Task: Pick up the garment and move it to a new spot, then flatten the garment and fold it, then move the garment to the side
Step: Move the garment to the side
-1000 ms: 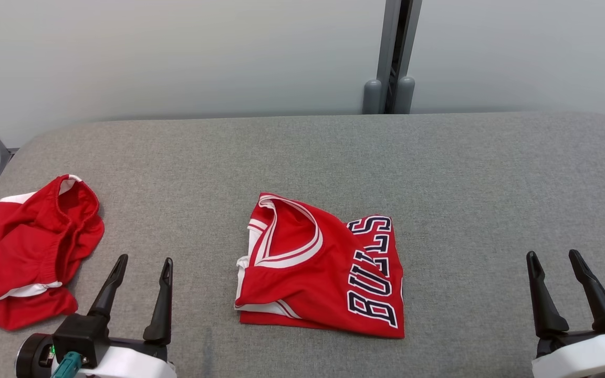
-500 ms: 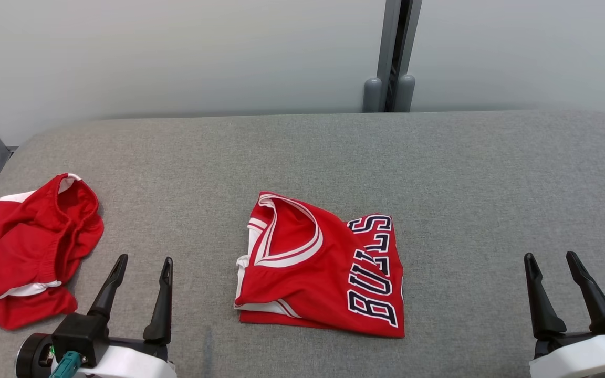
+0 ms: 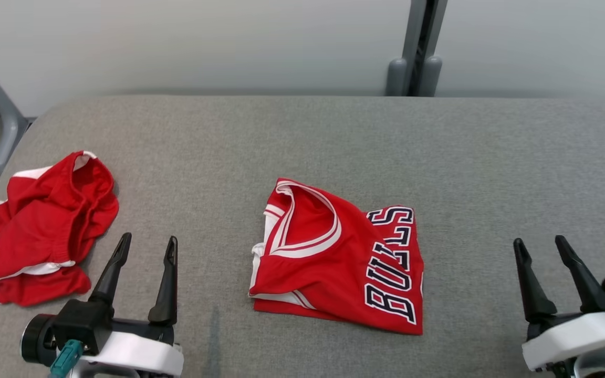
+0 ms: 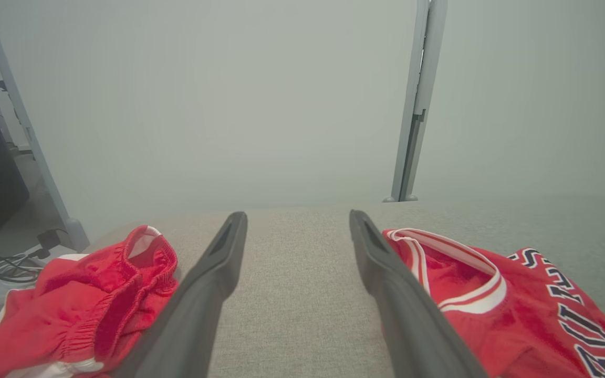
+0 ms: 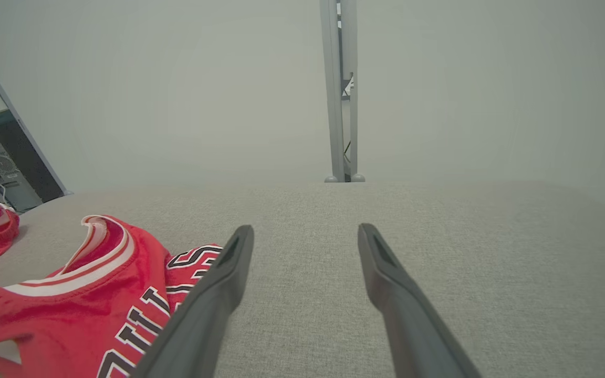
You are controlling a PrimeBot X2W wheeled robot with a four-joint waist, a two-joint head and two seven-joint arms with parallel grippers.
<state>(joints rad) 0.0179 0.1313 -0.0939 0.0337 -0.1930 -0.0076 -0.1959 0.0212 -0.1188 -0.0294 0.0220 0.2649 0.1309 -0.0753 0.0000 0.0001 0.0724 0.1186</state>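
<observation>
The left pincer (image 3: pixel 147 241) and right pincer (image 3: pixel 539 241) were wide open, holding nothing. The folded red jersey (image 3: pixel 334 268) lay between them, likely ready to slide aside; crumpled shorts (image 3: pixel 45 231) lay beside the left one.

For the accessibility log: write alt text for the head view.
A folded red Bulls jersey lies in the middle of a grey fabric-covered table, with crumpled red shorts apart from it at the left. The left gripper and right gripper sit at the bottom corners, fingers apart, holding nothing.
</observation>
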